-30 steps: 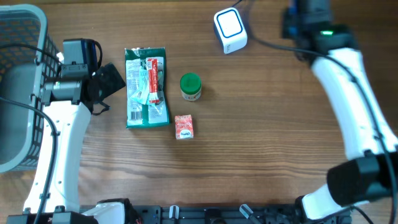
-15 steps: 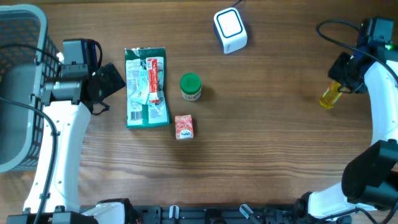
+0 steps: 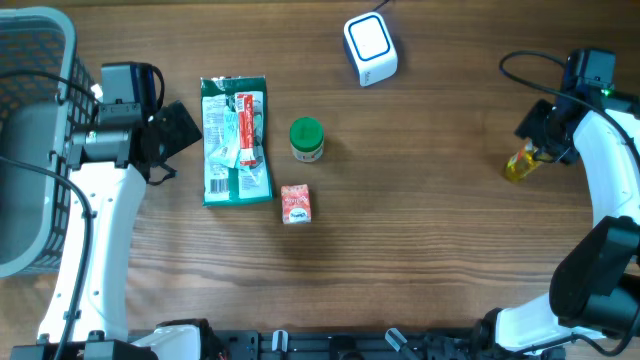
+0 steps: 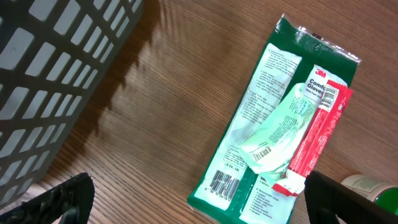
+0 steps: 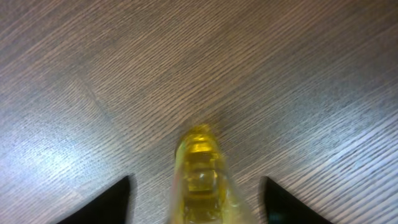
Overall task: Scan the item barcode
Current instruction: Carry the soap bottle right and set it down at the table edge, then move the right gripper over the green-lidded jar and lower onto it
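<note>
- Brown wood-grain counter (image 3: 420,230); a grey mesh basket (image 3: 30,60) sits at its left edge and a white scanner (image 3: 370,48) near the far edge.
- Yellow bottle (image 5: 200,174) lies near the right edge, well apart from the scanner.
- Only the right wrist view shows a gap on each side of the bottle: the right gripper (image 3: 535,140) fingers straddle it, parted and not touching.
- Left gripper (image 3: 180,140) fingers are spread wide and hold nothing, beside the green packet (image 4: 280,143).

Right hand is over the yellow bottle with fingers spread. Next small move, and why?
Probably close the right hand on the yellow bottle. Its fingers stand wide on either side, with bare table showing in both gaps, so nothing grips the bottle. Closing the fingers should take hold of it.
</note>
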Tool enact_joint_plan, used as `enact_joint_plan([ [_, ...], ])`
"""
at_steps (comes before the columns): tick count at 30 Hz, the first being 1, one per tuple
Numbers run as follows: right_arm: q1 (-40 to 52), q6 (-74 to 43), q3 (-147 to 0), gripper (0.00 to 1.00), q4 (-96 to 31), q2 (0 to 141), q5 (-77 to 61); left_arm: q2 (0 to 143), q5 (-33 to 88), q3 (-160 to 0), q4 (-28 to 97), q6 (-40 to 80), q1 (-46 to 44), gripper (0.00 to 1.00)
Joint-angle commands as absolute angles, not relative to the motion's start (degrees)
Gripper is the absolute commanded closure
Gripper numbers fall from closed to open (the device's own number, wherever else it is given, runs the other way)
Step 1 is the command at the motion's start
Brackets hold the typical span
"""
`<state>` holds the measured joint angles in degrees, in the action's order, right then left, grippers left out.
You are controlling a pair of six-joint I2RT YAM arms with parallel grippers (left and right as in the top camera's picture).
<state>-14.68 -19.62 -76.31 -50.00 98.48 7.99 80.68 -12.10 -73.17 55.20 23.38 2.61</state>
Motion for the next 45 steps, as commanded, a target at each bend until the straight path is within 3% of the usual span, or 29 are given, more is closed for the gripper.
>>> enact_joint_plan([
  [1, -14.70, -19.49, -76.31, 0.00, -49.80, 98.96, 9.13, 80.79, -11.99, -73.17, 55.07, 22.72, 2.35, 0.00],
  [7, -14.70, -17.96, -81.62, 0.00, -54.39, 97.51, 7.51, 80.79, -11.99, -73.17, 55.07, 22.72, 2.35, 0.00],
  [12, -13.47, -8.73, -93.73, 0.04, -60.62, 95.33, -17.50, 80.79, -11.99, -73.17, 55.07, 22.72, 2.35, 0.00],
  [18, -4.80, -3.03, -94.52, 0.04, -61.60, 94.72, -28.53, 80.79, -11.99, -73.17, 55.07, 22.72, 2.35, 0.00],
  [24, 12.32, -9.72, -93.10, 0.00, -60.03, 95.55, -23.94, 80.79, -11.99, -73.17, 55.07, 22.72, 2.35, 0.00],
  [33, 35.64, -24.21, -93.08, 0.00, -50.74, 103.15, 8.47, 80.79, -11.99, -73.17, 55.07, 22.70, 2.35, 0.00],
  [38, 39.03, -24.23, -93.08, 0.00, -46.30, 108.77, 11.05, 80.79, -11.99, -73.17, 55.07, 22.72, 2.35, 0.00],
  [45, 39.33, -24.86, -93.08, 0.00, -38.17, 115.13, 2.39, 80.79, -11.99, -73.17, 55.07, 22.72, 2.35, 0.00],
])
